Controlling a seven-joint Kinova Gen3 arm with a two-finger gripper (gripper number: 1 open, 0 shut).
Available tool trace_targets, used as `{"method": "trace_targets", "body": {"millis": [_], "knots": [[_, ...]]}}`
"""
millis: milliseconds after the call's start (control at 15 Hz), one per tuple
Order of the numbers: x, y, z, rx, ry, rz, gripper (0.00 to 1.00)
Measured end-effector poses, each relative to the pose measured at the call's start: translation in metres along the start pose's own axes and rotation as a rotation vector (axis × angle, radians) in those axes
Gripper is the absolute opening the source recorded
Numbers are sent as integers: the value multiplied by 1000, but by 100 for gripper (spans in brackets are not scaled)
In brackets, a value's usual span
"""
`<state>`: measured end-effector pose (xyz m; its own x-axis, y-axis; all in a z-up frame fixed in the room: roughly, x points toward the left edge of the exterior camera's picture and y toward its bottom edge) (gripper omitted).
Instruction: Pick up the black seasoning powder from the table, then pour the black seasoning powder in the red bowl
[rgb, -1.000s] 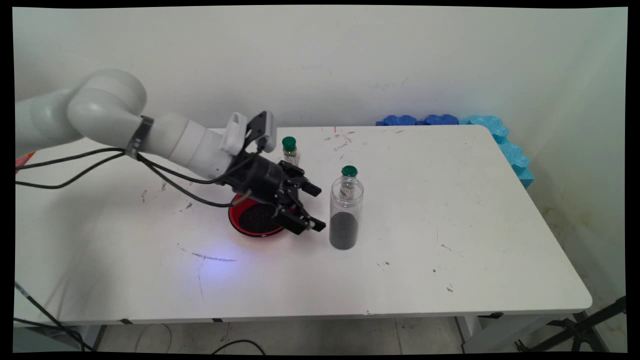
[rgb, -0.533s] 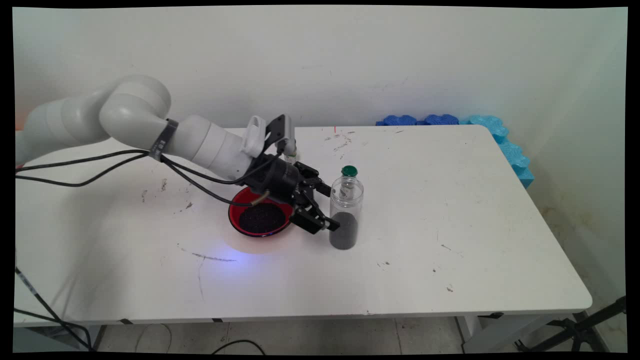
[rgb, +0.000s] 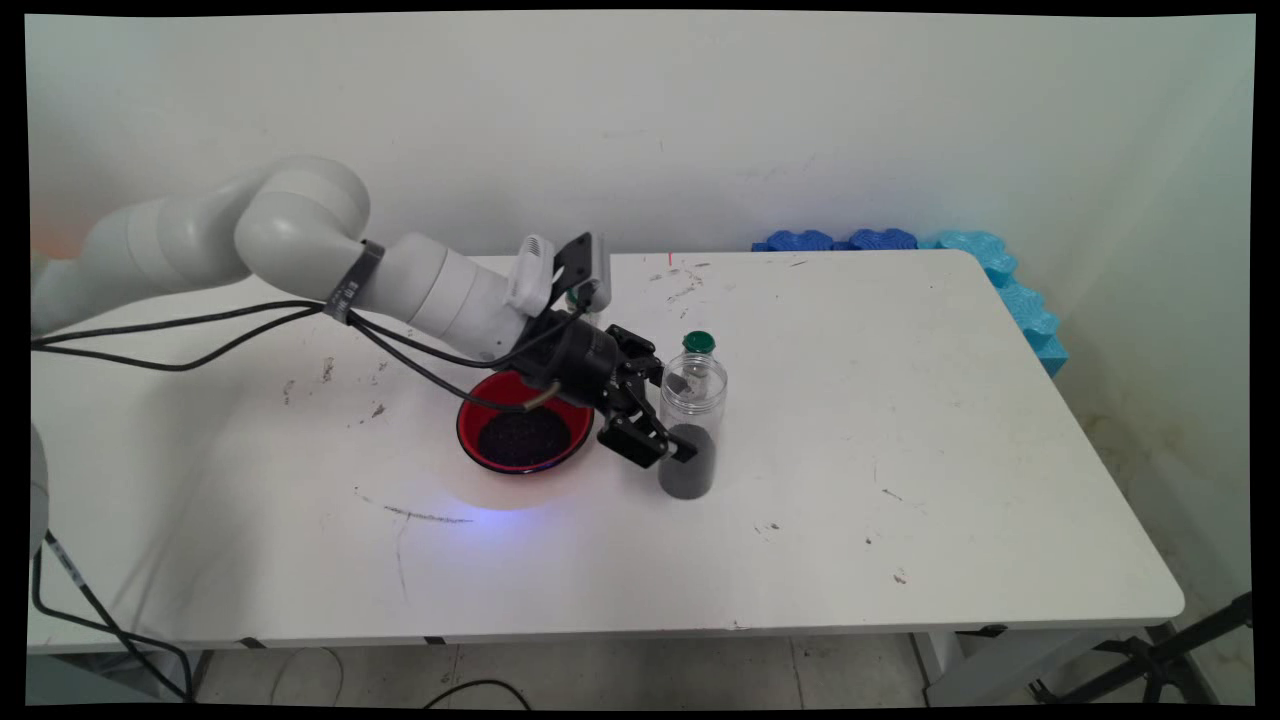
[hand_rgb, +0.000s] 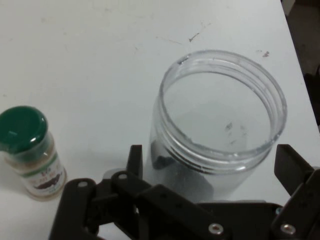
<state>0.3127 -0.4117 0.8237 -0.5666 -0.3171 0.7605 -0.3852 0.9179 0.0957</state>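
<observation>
Main view: the jaws (rgb: 668, 425) reach low from the left, spread wide around a clear open jar (rgb: 691, 420) of dark grains near the middle of the tabletop (rgb: 900, 400), beside a red bowl (rgb: 522, 436).

Hand view: the jar (hand_rgb: 220, 125) stands between the open jaws, not gripped; a green-capped spice bottle (hand_rgb: 31, 150) stands nearby.

On the white table (rgb: 900, 450): one clear open jar (rgb: 692, 425) part-filled with dark grains, one red bowl (rgb: 521, 433) at its 9 o'clock, and two green-capped spice bottles, one (rgb: 698, 345) at 12 o'clock, another (rgb: 572, 297) at 10 o'clock.
</observation>
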Motion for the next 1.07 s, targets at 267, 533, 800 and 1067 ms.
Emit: {"method": "trace_targets", "body": {"millis": [267,533,800,1067], "knots": [[2,-2,7,-4,3,-1,100],[4,-3,10,-5,8,-9,0],[7,-1,11,-11,18,-24,0],[10,2,2,-9,25,-24,0]]}}
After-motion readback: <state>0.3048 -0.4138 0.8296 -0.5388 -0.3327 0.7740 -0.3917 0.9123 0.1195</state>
